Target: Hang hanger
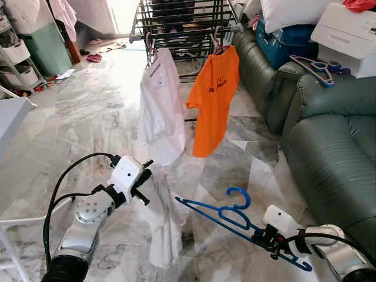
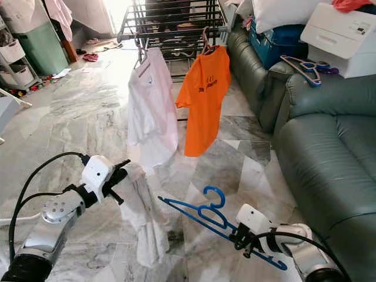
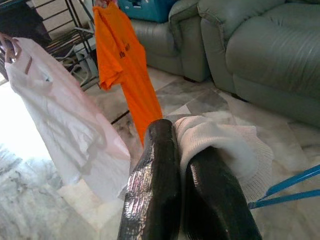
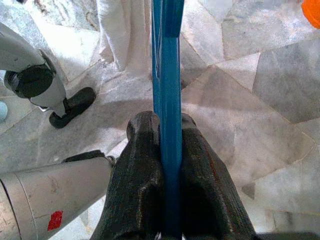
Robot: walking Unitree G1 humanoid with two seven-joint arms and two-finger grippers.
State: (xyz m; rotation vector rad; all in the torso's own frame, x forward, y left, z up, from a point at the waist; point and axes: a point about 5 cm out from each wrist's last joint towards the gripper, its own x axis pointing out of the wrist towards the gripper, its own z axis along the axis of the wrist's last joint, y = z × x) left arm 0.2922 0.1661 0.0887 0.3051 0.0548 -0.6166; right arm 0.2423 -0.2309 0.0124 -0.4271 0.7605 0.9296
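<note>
The right gripper (image 1: 267, 238) is low at the robot's right, its two black fingers (image 4: 145, 165) pressed tight on the bar of a blue hanger (image 1: 226, 214). The hanger is held tilted up on edge in the air above the marble floor (image 1: 88, 117), its hook (image 1: 239, 197) curling upward and its long bar reaching toward the robot's left. It is well short of the rack and touches no garment.

The left gripper (image 1: 147, 176) is raised at the robot's left, its fingers (image 3: 160, 185) closed together on a fold of a white cloth (image 1: 164, 229). The cloth hangs limp from the grip down toward the floor, and the left tip of the hanger points at it, just beside it.

Ahead stands a dark drying rack (image 1: 182, 23). From its front rail hang a pale pink shirt (image 1: 160, 106) and, to its right, an orange shirt (image 1: 214, 100), each on its own hanger. The two shirts hang near each other but apart.

On the right runs a green leather sofa (image 1: 335, 147). On its arm lie more hangers (image 1: 317, 67), and behind it sit a blue box (image 1: 288, 41) and a white box (image 1: 346, 35). A green cabinet (image 1: 50, 44) stands at the far left.
</note>
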